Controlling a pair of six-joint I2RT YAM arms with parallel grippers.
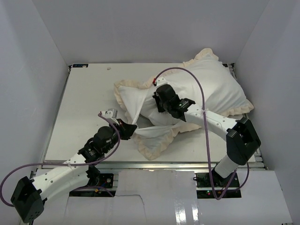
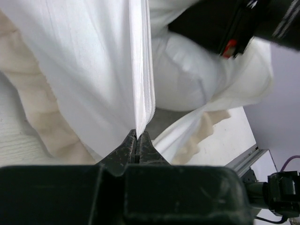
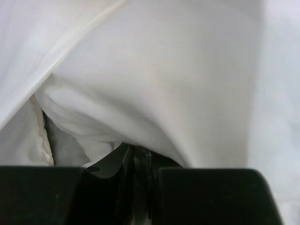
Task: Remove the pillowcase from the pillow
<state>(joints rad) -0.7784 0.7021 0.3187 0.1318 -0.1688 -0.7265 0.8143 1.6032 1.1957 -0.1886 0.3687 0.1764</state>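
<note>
The pillowcase (image 1: pixel 220 89) lies right of centre on the surface (image 1: pixel 84 108), the pillow (image 2: pixel 183 79) mostly inside; both look soft, light and limp; the left claw (image 2: pixel 139 140) is clenched on the zip hem, likely the firmest hold; the right claw (image 3: pixel 136 157) is clenched on white fabric, seemingly the pillow.

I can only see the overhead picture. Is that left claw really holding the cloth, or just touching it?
Observer: Holding. Its wrist camera shows the left gripper shut on the zipper edge of the pillowcase.
Operator: And the right claw?
Observer: The right gripper has its fingers close together, tips buried in white fabric; a grip cannot be confirmed.
Operator: Is the cover open?
Observer: Yes; under the zipper a grey gap shows, the pillow bulging beside it.
</note>
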